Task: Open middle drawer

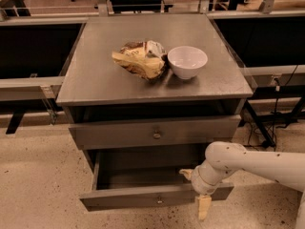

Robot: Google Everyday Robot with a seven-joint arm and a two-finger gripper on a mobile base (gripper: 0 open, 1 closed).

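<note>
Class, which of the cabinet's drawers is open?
The lower drawer, pulled out with the gripper at its front's right end; the drawer above it is shut.

Dim overhead light; jaws lower right.

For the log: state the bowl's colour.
Bowl: white, camera view. Gripper at the open drawer, right end.

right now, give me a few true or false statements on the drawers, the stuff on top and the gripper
1. The middle drawer is pulled out. True.
2. The white bowl sits inside that drawer. False: it stands on the cabinet top, beside the snack bag.
3. The gripper is at the right end of the middle drawer's front. True.
4. The upper drawer has no knob. False: a small round knob sits at its centre.
</note>
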